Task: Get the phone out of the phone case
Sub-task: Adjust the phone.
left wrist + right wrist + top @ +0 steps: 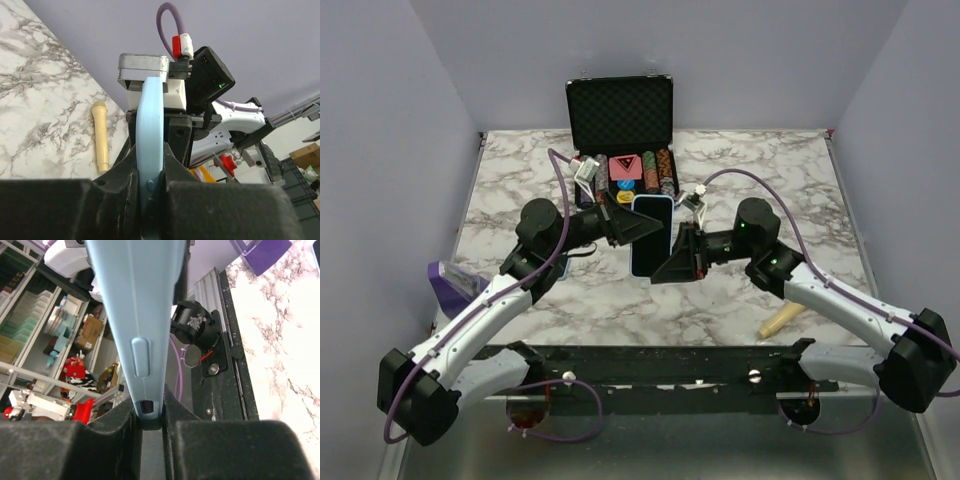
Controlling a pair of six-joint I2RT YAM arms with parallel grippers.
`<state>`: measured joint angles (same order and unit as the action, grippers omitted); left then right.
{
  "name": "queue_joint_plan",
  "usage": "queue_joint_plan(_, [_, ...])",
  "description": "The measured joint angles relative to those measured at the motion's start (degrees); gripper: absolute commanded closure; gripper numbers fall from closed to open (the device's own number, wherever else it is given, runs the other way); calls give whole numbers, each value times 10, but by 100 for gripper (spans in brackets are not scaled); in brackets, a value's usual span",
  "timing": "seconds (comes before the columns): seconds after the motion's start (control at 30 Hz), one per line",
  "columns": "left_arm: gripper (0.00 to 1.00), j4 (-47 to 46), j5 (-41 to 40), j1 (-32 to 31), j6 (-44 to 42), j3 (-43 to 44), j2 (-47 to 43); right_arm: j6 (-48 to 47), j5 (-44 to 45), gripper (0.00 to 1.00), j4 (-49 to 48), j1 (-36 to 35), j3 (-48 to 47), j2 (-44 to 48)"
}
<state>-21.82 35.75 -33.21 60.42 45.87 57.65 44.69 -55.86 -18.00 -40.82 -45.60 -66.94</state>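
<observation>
1. A purple thing (450, 280) lies at the table's (520, 160) left edge, partly under the left arm.
2. The left gripper (638, 226) reaches in from the left. It is clamped on the left long edge of the case (633, 262). In the left wrist view its 2 fingers (127, 165) press on both faces of the blue case (150, 115), with side buttons showing between them.
3. The phone (655, 208) sits in the case with its dark screen facing up. It is held between the 2 grippers, over the middle of the table.
4. Just behind it stands an open black box (620, 115) with rows of chips (650, 172).
5. The right gripper (667, 262) comes in from the right and is clamped on the case's right long edge, toward the near end. In the right wrist view, its fingers (172, 412) pinch the case (137, 315) just below a side button (140, 357).
6. A wooden stick (780, 320) lies on the table near the front edge, beside the right arm and well apart from the phone.
</observation>
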Motion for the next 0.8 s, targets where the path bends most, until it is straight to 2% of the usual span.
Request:
queue_joint_plan(0.07, [100, -3, 1, 0, 0, 4, 0, -7, 3, 63, 10, 0, -6, 4])
queue_joint_plan(0.2, [100, -4, -7, 0, 7, 3, -3, -14, 44, 28, 30, -1, -12, 14])
queue_joint_plan(0.27, [100, -3, -16, 0, 12, 2, -7, -10, 75, 17, 41, -1, -12, 22])
queue_joint_plan(0.33, [100, 1, -31, 0, 18, 0, -15, -7, 106, 11, 45, 0, -10, 32])
queue_joint_plan(0.6, [100, 12, -99, 0, 41, -20, -82, 21, 169, 11, 39, 0, -5, 60])
queue_joint_plan(0.8, [100, 14, -110, 2, 57, -23, -94, 64, 172, 19, -7, 5, 16, 71])
